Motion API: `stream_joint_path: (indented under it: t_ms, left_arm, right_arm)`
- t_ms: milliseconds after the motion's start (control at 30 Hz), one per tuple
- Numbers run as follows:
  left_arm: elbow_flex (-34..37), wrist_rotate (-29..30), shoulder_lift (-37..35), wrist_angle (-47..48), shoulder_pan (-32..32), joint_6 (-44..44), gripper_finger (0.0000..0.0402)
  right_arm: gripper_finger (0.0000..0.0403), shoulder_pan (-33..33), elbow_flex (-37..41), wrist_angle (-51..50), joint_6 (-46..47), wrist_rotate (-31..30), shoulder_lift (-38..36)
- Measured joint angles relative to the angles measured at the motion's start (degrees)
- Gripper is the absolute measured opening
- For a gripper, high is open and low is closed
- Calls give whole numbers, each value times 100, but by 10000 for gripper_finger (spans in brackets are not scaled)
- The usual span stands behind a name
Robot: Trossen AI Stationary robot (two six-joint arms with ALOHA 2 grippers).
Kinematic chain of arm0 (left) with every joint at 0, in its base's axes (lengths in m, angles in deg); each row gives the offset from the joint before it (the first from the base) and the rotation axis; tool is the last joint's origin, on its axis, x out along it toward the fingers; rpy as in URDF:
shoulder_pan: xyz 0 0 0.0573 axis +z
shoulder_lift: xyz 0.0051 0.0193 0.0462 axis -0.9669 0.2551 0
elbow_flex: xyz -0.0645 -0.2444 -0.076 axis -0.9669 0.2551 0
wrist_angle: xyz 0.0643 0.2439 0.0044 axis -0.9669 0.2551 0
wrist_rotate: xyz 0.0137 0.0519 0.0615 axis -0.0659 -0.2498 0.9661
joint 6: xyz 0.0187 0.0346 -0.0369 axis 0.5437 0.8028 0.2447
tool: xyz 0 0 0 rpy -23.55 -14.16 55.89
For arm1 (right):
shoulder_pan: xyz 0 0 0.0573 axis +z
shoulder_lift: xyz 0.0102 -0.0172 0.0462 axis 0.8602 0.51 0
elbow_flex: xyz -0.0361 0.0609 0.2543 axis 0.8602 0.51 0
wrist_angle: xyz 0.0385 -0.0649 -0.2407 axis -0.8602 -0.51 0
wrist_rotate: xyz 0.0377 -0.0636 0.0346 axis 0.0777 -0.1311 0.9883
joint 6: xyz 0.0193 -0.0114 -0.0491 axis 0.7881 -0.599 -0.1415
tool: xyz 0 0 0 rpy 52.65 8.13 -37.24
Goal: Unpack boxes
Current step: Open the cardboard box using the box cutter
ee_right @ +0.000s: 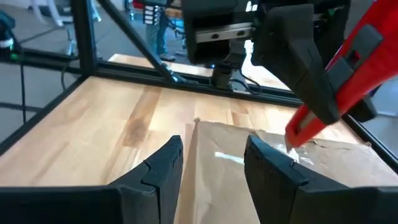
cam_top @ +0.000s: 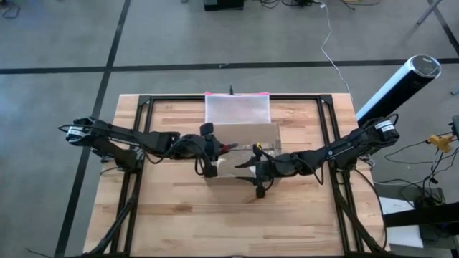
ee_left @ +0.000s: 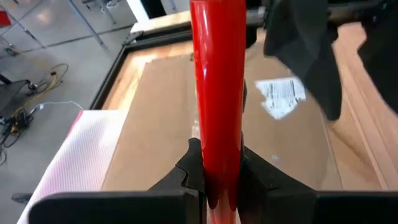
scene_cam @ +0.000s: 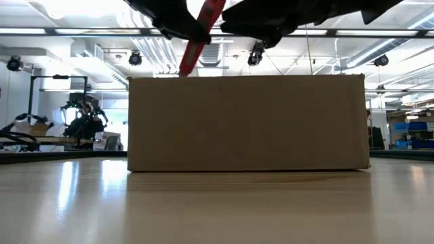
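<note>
Glossy red tool (ee_left: 216,99), prob. cutter, in left claw (ee_left: 214,171) over brown cardboard box (scene_cam: 247,122).

Place: a robotics lab or industrial test hall.
Floor: bare grey concrete (cam_top: 57,43) crossed by dark tape lines, seen at the top and left of the high view.
Ceiling: open, with exposed ducting and long strip lights (scene_cam: 81,30) across the top of the low view.
Workstation: a butcher-block table (cam_top: 179,215) sat inside a black metal frame (cam_top: 326,136), centre of the high view.
Cabling: loose cords (cam_top: 330,50) trailed over the floor at upper right.
Other rigs: another dark robot arm (scene_cam: 85,118) stood on a bench at the left of the low view.
Storage: blue bins (scene_cam: 410,132) lined the far right.
</note>
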Motion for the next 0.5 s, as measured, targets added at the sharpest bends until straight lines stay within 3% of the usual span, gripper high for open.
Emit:
stream_joint_path:
  t_ms: [300,500]
  left_arm:
    - [61,-18,-141,497,0,-13,35]
    - [465,11,-724,427,-11,-284,35]
  right_arm:
    - [128,157,7,-264,241,-61,0]
    - [112,460,9,88,-12,-170,-70]
